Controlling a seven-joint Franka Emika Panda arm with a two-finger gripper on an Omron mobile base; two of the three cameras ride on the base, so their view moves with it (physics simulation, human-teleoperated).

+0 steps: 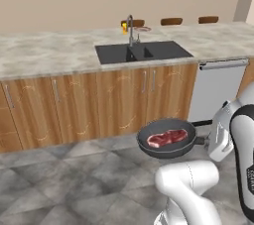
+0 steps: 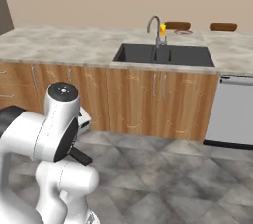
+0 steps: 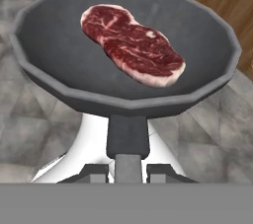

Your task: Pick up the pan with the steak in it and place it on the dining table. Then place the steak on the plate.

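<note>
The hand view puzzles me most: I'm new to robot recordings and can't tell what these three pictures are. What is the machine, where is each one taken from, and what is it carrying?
The machine is a white robot arm on a driving base in a simulated kitchen. Two pictures come from cameras on the base, behind the arm to its left and right. The third looks along the gripper itself.

In the hand view the gripper is shut on the black handle of the pan, with the steak lying flat inside. In the left base view the pan hangs in the air above the grey tiled floor, in front of the wooden cabinets.

Ahead is the dining table, a long stone-topped counter with a dark sink and a tap. Beyond the tap stand a small yellow cup and the plate.
</note>
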